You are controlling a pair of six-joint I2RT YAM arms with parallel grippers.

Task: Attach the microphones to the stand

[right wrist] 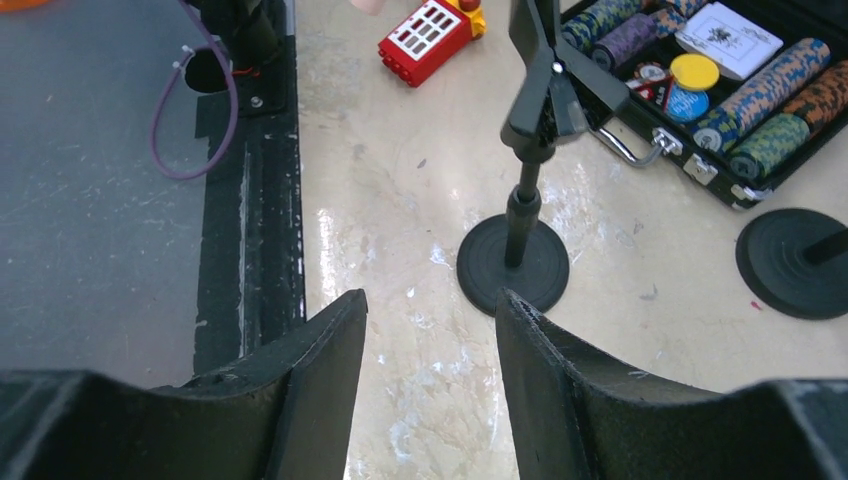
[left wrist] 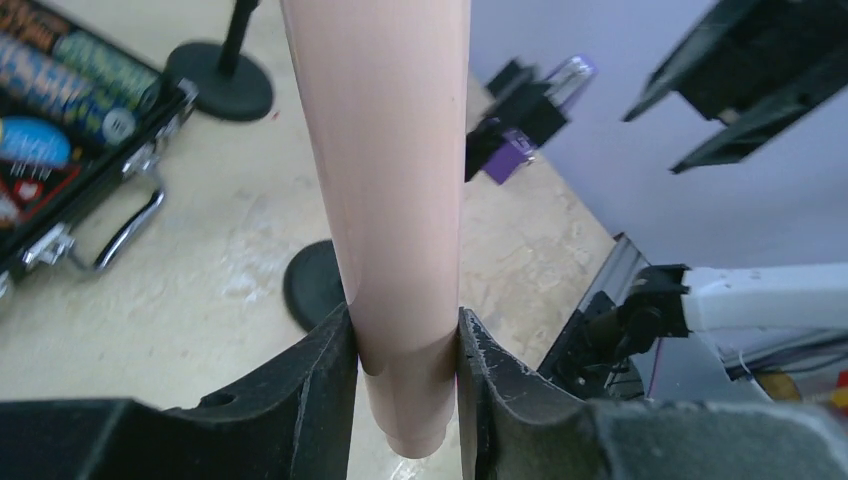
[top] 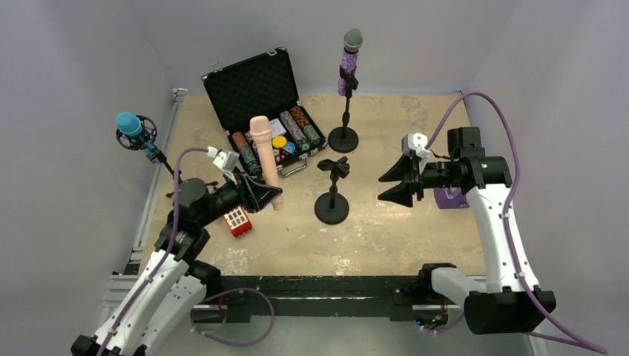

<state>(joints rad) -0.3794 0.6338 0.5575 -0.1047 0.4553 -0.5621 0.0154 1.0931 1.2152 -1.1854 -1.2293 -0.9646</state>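
Observation:
My left gripper (top: 273, 196) is shut on the peach-pink microphone (top: 265, 156), holding it upright above the table near its lower end; it fills the left wrist view (left wrist: 395, 180). An empty black stand (top: 332, 191) with an open clip stands in the middle, right of that microphone; it also shows in the right wrist view (right wrist: 527, 170). The glittery purple microphone (top: 349, 61) sits clipped in the far stand (top: 343, 138). The bright blue microphone (top: 133, 130) sits in a shock mount at the left wall. My right gripper (top: 391, 181) is open and empty, right of the empty stand.
An open black case (top: 261, 89) of poker chips and cards lies at the back left. A small red block (top: 237, 220) lies by my left arm. A purple object (top: 450, 197) sits under my right arm. Walls close in left, back and right.

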